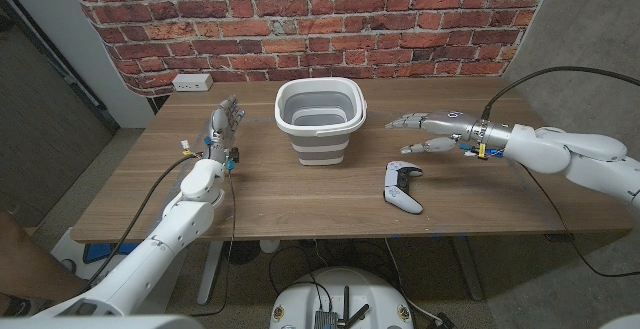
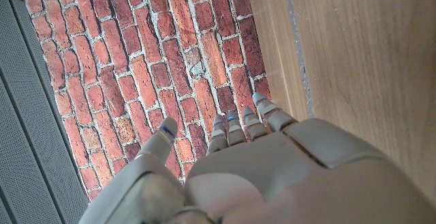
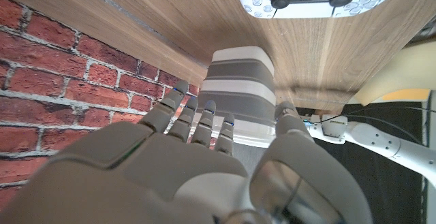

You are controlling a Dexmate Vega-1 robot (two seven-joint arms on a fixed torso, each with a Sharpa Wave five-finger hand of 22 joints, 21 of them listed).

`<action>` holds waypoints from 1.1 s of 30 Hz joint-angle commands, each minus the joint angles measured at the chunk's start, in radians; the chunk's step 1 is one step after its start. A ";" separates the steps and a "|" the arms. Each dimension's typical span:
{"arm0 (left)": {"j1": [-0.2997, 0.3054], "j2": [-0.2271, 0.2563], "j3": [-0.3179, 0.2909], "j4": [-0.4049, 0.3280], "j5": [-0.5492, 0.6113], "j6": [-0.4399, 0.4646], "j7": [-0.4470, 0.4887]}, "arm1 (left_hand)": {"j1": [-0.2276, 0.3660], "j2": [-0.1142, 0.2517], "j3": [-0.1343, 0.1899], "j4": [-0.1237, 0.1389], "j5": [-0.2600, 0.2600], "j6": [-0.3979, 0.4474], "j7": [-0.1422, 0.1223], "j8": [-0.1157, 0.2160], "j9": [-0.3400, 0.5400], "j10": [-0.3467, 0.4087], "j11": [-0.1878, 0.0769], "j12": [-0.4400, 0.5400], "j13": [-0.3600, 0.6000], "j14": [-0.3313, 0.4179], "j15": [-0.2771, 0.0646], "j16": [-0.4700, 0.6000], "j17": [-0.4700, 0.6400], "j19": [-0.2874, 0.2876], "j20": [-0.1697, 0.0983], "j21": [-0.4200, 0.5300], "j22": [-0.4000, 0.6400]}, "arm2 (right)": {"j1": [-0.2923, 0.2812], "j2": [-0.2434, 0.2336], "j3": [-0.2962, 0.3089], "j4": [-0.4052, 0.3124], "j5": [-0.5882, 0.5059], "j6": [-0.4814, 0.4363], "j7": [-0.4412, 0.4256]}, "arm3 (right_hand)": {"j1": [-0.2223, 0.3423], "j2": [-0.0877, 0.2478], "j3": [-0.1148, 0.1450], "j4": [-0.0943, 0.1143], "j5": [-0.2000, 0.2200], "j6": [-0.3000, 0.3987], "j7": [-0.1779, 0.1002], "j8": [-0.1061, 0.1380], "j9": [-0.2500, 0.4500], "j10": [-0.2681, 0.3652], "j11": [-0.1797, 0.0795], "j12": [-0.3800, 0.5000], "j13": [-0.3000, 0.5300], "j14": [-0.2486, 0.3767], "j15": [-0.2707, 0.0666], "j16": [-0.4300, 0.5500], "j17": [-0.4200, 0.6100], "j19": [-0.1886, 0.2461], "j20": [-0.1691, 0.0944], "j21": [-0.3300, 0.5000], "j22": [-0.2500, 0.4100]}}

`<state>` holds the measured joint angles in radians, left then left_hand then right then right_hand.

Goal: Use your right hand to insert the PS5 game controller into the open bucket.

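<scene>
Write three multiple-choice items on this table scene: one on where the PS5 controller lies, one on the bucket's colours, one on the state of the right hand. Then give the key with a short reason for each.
1. Where does the PS5 controller lie?
A. Inside the bucket
B. On the table, on the bucket's right-arm side
C. In the left hand

2. What colours is the bucket?
A. White and grey
B. Red and black
C. All blue

3. What is the state of the right hand?
A. Gripping the controller
B. Pressing on the bucket rim
C. Open, holding nothing

Key:
1 B, the controller sits on the wooden table, apart from the bucket.
2 A, a white rim and base with grey bands.
3 C, its fingers are spread above the controller, touching nothing.
</scene>
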<state>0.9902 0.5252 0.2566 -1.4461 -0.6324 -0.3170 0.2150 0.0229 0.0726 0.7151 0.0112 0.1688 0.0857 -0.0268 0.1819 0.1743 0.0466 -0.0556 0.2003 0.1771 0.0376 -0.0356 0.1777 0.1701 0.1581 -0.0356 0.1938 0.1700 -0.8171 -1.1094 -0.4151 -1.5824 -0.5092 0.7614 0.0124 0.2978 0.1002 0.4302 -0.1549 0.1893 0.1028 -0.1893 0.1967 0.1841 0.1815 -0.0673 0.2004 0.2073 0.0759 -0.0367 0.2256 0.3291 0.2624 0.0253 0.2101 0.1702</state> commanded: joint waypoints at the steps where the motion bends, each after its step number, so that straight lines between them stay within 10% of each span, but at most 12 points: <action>1: 0.019 0.003 -0.011 -0.013 0.001 -0.007 0.017 | 0.007 0.088 0.014 0.001 0.008 0.008 0.004 0.007 0.003 0.004 0.004 0.001 0.002 0.010 -0.001 0.002 0.001 0.006 -0.051 0.002 0.002 | 0.114 -0.018 -0.031 -0.008 -0.072 0.100 0.147 | 0.036 -0.004 0.011 -0.020 0.014 -0.008 -0.006 0.008 0.007 -0.017 0.002 0.000 0.008 -0.021 -0.010 -0.007 0.002 -0.001 0.012 -0.006 0.004; 13: 0.036 0.003 -0.020 -0.021 -0.009 -0.007 0.021 | 0.009 0.085 0.017 -0.002 0.008 0.011 0.001 0.007 0.003 0.007 0.003 0.001 0.002 0.011 -0.003 0.001 0.000 0.007 -0.053 0.002 0.002 | 0.228 -0.018 -0.079 -0.019 -0.036 0.170 0.390 | 0.106 -0.029 0.028 -0.032 0.039 -0.053 -0.013 0.006 0.012 -0.046 0.005 -0.001 0.021 -0.080 0.036 -0.016 0.004 -0.043 0.060 -0.020 0.006; 22: 0.043 0.009 -0.020 -0.034 -0.015 0.011 0.023 | 0.005 0.081 0.015 0.002 0.007 0.014 0.001 0.007 0.004 0.009 0.003 0.001 0.002 0.012 -0.002 0.002 0.002 0.007 -0.054 0.001 0.002 | 0.265 -0.008 -0.092 -0.041 -0.050 0.175 0.501 | 0.185 -0.093 0.035 -0.036 0.047 -0.117 -0.019 0.006 0.016 -0.084 0.015 -0.002 0.036 -0.126 0.097 -0.019 0.001 -0.073 0.142 -0.024 0.004; 33: 0.053 0.029 -0.027 -0.053 -0.016 0.035 0.028 | 0.000 0.078 0.013 0.008 0.006 0.019 -0.006 0.007 0.004 0.010 0.000 0.000 0.003 0.013 -0.002 0.002 0.003 0.008 -0.053 0.001 0.002 | 0.292 0.014 -0.106 -0.081 -0.053 0.173 0.596 | 0.284 -0.150 0.043 -0.023 0.033 -0.295 -0.022 -0.005 0.028 -0.211 0.030 -0.011 0.061 -0.230 0.150 -0.024 0.004 -0.145 0.185 -0.029 0.002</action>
<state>1.0332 0.5392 0.2362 -1.4822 -0.6462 -0.3037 0.2368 0.0229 0.0726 0.7271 0.0124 0.1741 0.0975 -0.0314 0.1818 0.1743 0.0465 -0.0556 0.2003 0.1772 0.0375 -0.0356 0.1771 0.1702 0.1579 -0.0357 0.1938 0.1700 -0.5534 -1.1149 -0.5120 -1.6342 -0.5460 0.9231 0.5300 0.5653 -0.0488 0.4691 -0.1840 0.2243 -0.1648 -0.2082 0.1967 0.2073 -0.0123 -0.0359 0.1951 0.2628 -0.1364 0.1102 0.2032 0.3294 0.1299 0.2071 0.1800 0.1721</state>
